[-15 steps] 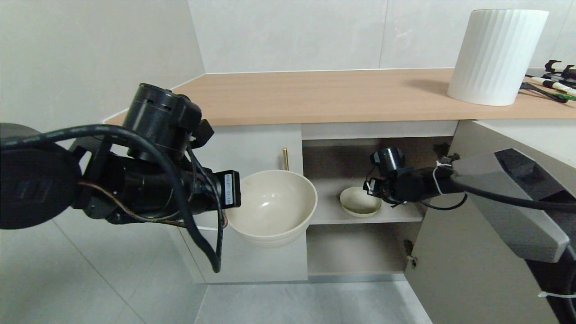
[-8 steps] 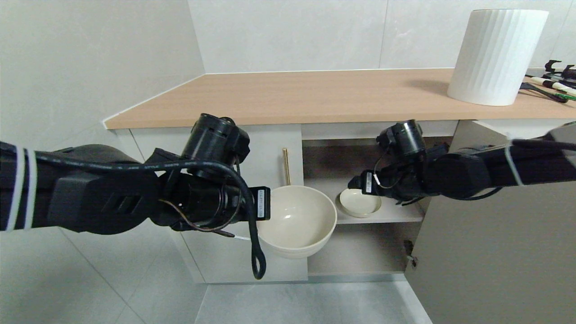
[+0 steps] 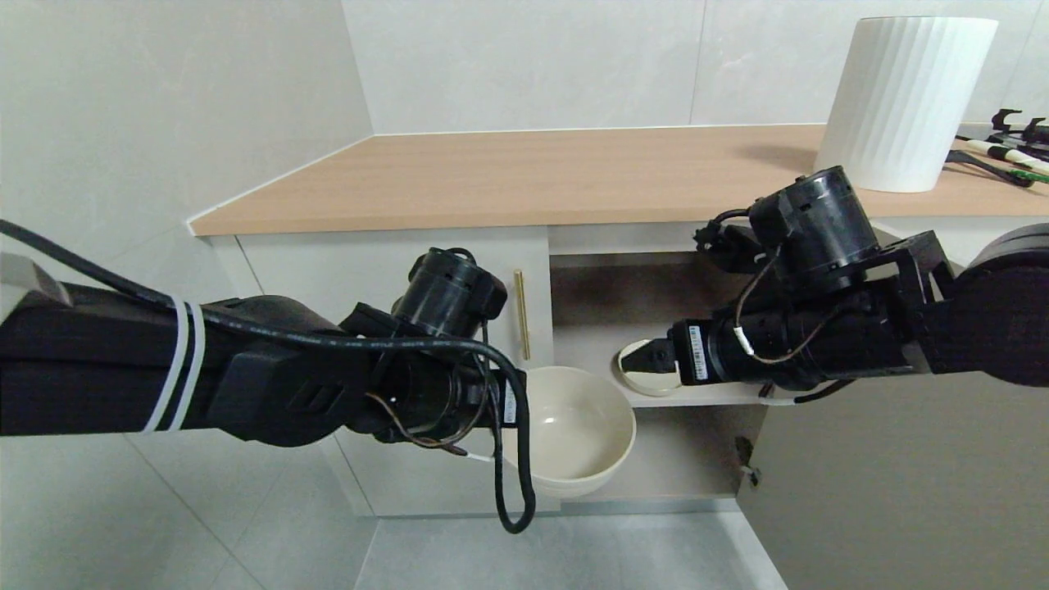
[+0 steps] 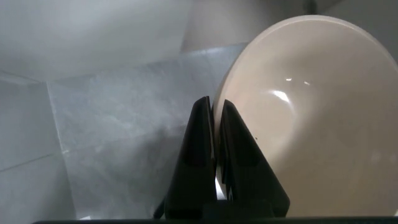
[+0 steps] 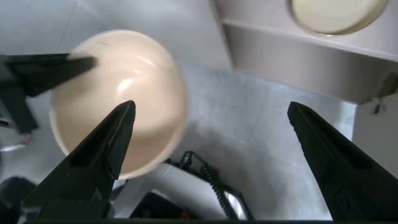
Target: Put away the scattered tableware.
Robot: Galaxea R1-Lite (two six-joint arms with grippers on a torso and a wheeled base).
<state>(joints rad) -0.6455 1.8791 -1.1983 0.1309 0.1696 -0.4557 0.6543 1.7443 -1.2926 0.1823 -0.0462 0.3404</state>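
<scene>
A: Left gripper?
B: Fingers pinch the large bowl by its rim, bowl beyond the tips.
A: Right gripper?
B: Fingers wide, nothing held. Small bowl on shelf ahead. Keep rim level, slide in beside it.

The head camera sits high and looks forward and down at the counter and the open cupboard. The left wrist camera is very close to the big bowl, looking along the left gripper; the grey behind is probably floor. The right wrist camera looks down from farther off. All three see the big bowl. The head and right wrist cameras also see the small bowl.
</scene>
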